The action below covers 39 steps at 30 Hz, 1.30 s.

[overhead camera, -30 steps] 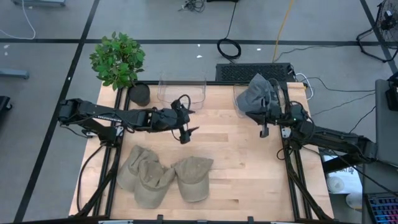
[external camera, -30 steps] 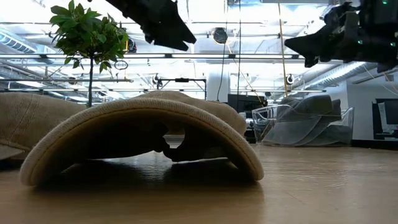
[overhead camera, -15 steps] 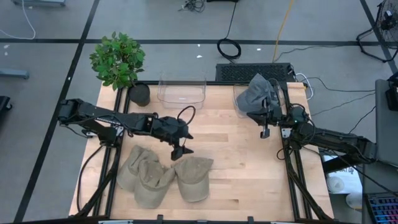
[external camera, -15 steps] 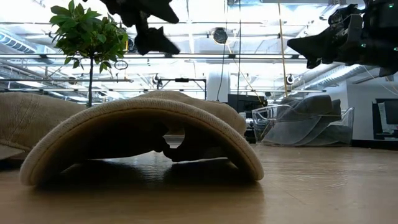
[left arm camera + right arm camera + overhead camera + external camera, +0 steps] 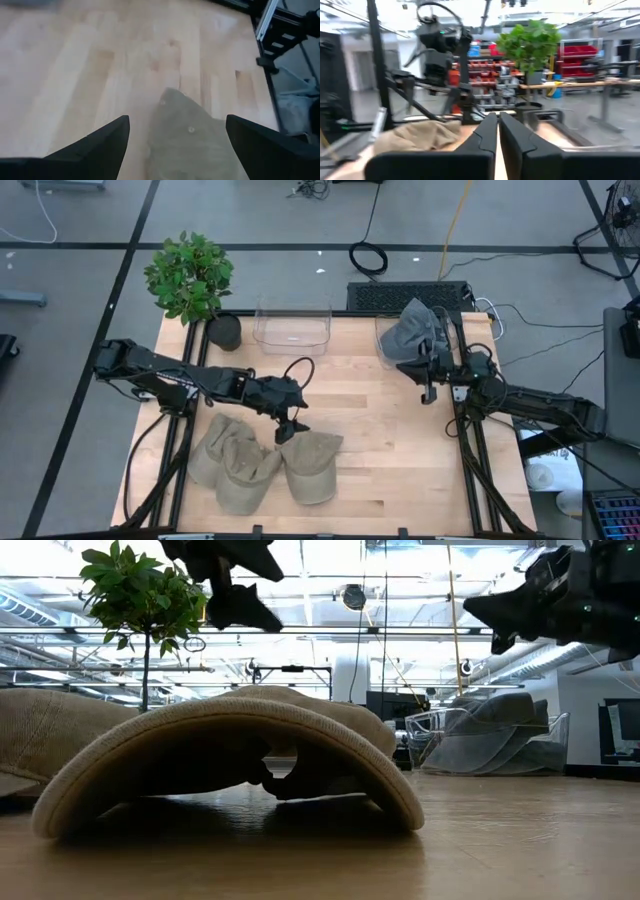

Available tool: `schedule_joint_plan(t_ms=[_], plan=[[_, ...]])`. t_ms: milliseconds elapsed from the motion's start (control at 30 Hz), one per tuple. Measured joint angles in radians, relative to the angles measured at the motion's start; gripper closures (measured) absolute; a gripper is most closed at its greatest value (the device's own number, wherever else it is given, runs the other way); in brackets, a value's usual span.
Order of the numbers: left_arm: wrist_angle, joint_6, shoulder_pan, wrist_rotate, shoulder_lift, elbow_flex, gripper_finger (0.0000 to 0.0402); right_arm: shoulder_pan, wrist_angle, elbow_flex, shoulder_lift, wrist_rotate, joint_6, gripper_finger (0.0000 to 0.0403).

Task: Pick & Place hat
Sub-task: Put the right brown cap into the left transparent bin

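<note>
Three tan hats lie crown up on the near left of the table: the left one (image 5: pixel 208 448), the middle one (image 5: pixel 243 475) and the right one (image 5: pixel 312 467); they overlap. My left gripper (image 5: pixel 287 428) is open and slants forward and down, still well above the right hat's far edge; that hat (image 5: pixel 195 135) shows between its fingers, untouched. A grey hat (image 5: pixel 412 330) lies in a clear bin at the far right. My right gripper (image 5: pixel 428 392) is shut and empty, above the table by that bin.
An empty clear bin (image 5: pixel 292 327) stands at the far middle. A potted plant (image 5: pixel 188 275) stands at the far left corner. Bare wood (image 5: pixel 380 430) lies between the tan hats and the right arm. In the low view a tan hat (image 5: pixel 230 760) fills the foreground.
My left gripper has gone from the middle of the table toward the near edge and down, tipping its fingers downward, and now stands over the right tan hat's far edge. The hats have not moved.
</note>
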Motion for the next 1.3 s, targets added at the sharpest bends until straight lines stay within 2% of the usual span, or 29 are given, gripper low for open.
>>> schedule_joint_plan(t_ms=[167,367,500,867,1033,1133,1300], plan=[[0.026,0.066,0.007,-0.065,0.000,0.000,0.0062,0.054,0.018,0.000,0.015,0.003,0.032,0.0339],[-0.017,-0.073,0.024,0.158,0.012,0.000,0.0062,0.070,0.010,0.000,0.016,0.004,0.032,0.0279],[-0.020,-0.090,-0.002,0.171,0.073,0.001,0.0062,0.070,0.010,0.000,0.018,0.004,0.031,0.0256],[-0.032,-0.070,0.028,0.218,0.287,0.001,0.0062,0.070,0.010,0.000,0.038,0.004,0.027,0.0250],[0.010,-0.069,0.043,0.340,0.365,0.000,0.0062,0.070,0.010,0.000,0.052,0.004,0.027,0.0250],[0.027,-0.065,0.043,0.375,0.396,0.000,0.0062,0.070,0.008,0.000,0.059,0.004,0.026,0.0249],[0.029,-0.043,0.045,0.360,0.398,0.000,0.0073,0.069,0.010,0.000,0.072,0.004,0.026,0.0253]])
